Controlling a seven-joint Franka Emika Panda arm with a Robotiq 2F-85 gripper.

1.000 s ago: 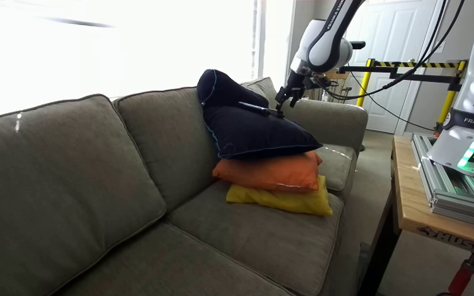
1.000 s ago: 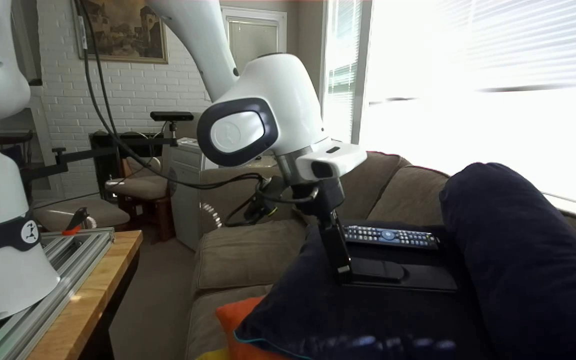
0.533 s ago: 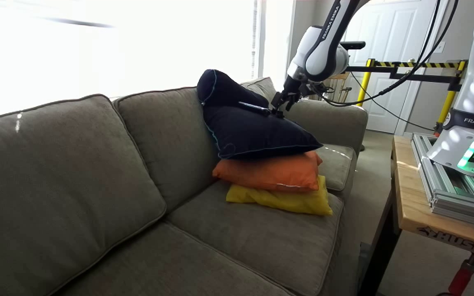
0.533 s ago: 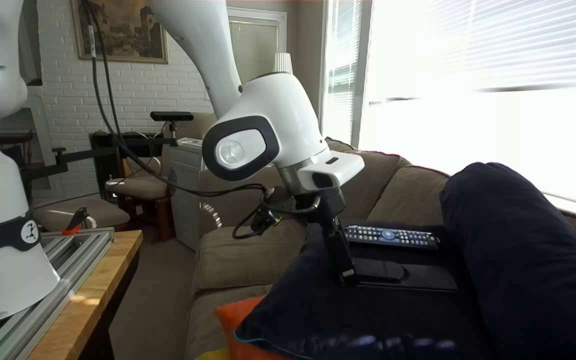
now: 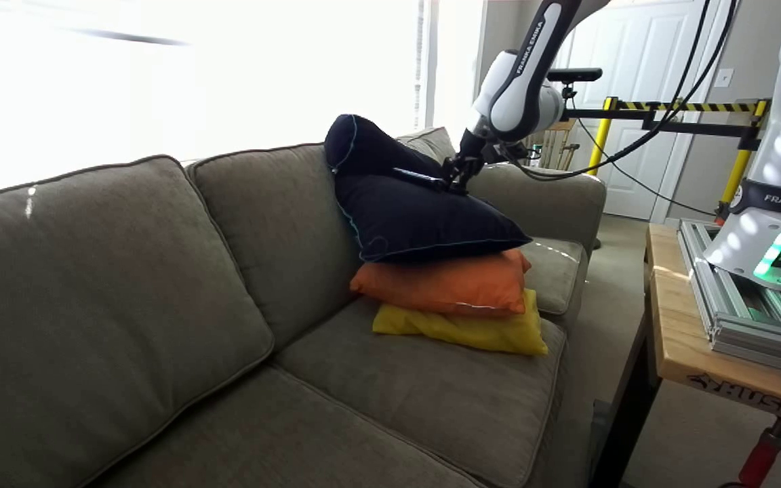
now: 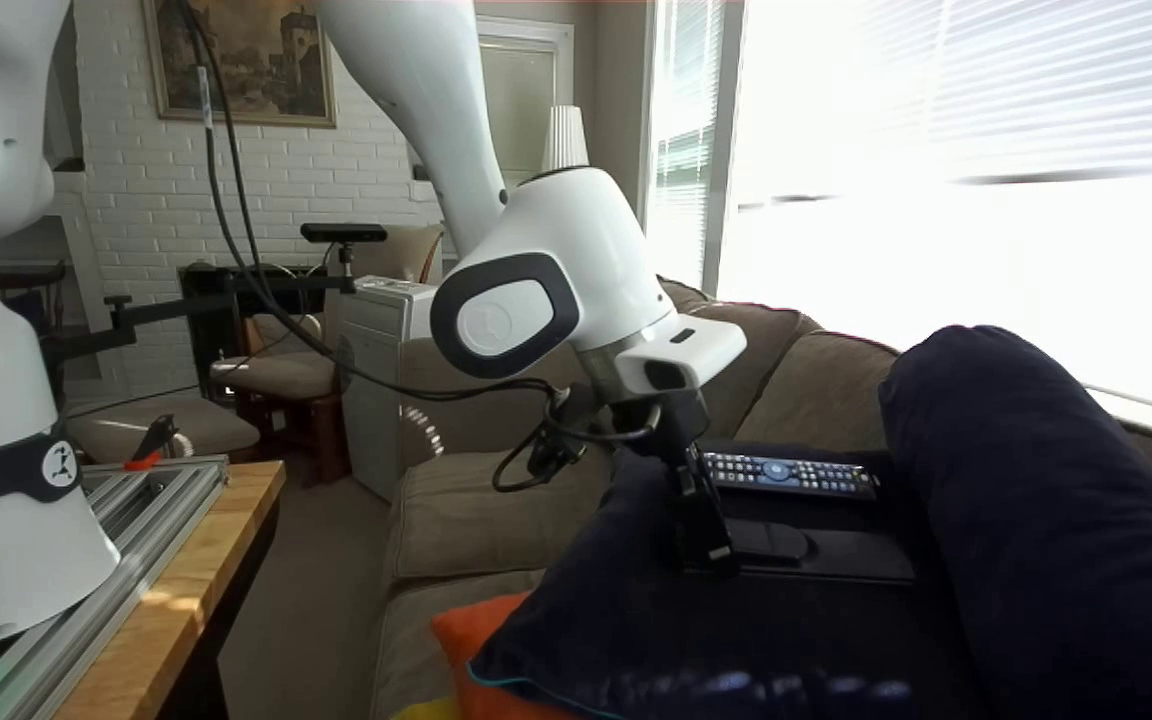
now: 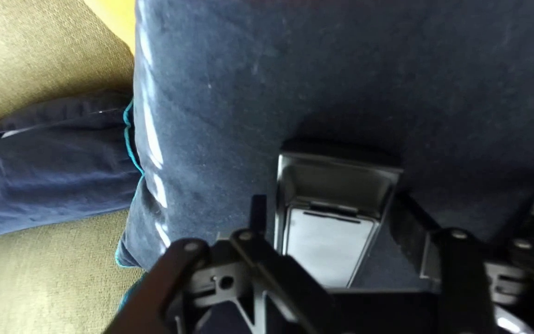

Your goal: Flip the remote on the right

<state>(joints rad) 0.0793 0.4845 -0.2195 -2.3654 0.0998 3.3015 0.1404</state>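
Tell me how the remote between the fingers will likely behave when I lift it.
The remote will probably stay stiff: its body looks straight and hard-shelled. Its upper face shines in the wrist view, so it may slip in a loose grip. The pillow beneath looks soft, so pushing down could tilt the remote.

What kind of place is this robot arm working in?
Probably a living room in a home, though I can't be certain. There's a big cushioned sofa, and a framed painting hangs on a white brick wall.

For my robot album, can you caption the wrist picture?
Open gripper straddles a face-down remote on a dark blue pillow.
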